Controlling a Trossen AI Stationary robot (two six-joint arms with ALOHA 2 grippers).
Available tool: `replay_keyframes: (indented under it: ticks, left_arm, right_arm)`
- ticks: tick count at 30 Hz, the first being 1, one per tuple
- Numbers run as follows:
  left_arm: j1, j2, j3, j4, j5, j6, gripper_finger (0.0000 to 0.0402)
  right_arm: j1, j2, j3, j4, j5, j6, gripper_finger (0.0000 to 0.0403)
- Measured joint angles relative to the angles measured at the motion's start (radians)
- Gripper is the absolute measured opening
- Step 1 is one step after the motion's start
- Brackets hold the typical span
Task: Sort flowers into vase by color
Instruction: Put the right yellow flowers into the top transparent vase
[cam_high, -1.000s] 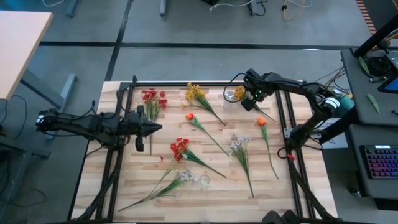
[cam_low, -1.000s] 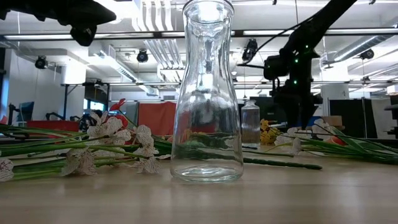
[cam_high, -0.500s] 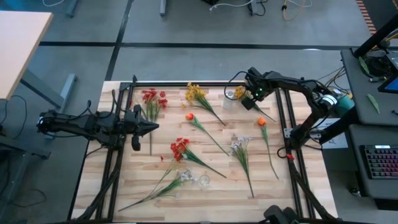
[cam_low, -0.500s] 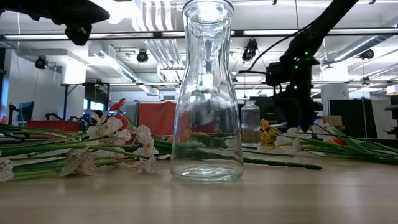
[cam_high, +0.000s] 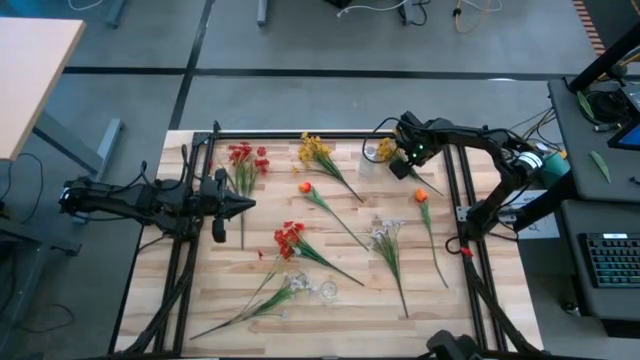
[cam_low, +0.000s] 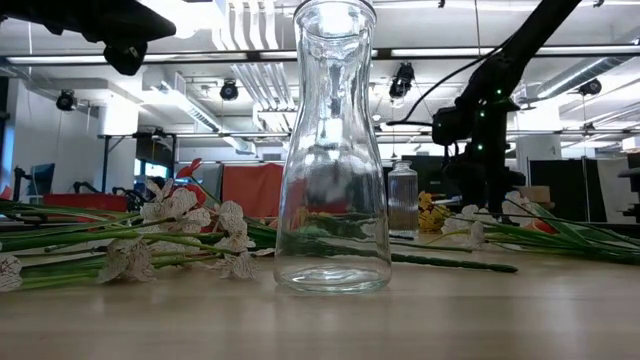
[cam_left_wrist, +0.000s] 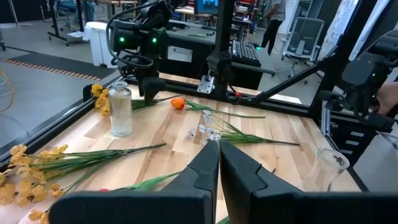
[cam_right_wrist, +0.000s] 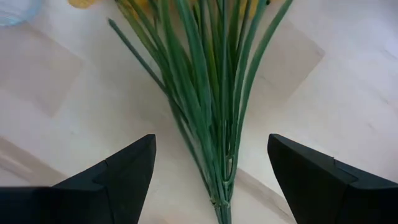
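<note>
A yellow spray (cam_high: 385, 150) lies at the table's far right beside a small glass vase (cam_high: 371, 156), its stems (cam_right_wrist: 211, 93) flat on the wood. My right gripper (cam_right_wrist: 214, 180) is open above those stems, one finger on each side and apart from them. In the high view, my right gripper (cam_high: 407, 160) is just right of the vase. My left gripper (cam_high: 245, 205) is shut and holds nothing, hovering at the table's left near a red spray (cam_high: 243, 160). A larger glass vase (cam_low: 332, 150) stands near the front edge.
Other sprays lie flat on the wood: yellow (cam_high: 318, 152), orange (cam_high: 305, 187), orange (cam_high: 421, 195), red, red (cam_high: 290, 238), white (cam_high: 383, 235) and white (cam_high: 290, 290). A black frame rail (cam_high: 452, 190) runs just right of my right gripper.
My right gripper has shifted a little toward the table's right edge and slightly down, along the yellow spray's stems. My left arm has drawn back slightly toward the left edge.
</note>
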Motion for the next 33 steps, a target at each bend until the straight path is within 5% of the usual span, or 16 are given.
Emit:
replay_keyframes:
  ticks: [10,33]
  left_arm:
    - [0.0,0.0,0.0,0.002,0.0,0.0,0.0]
    - [0.0,0.004,0.0,0.002,0.0,-0.001,0.0]
  right_arm:
    - [-0.009,0.0,-0.065,0.087,0.001,0.004,0.0276]
    - [-0.024,0.0,-0.088,0.199,0.023,0.062,0.0077]
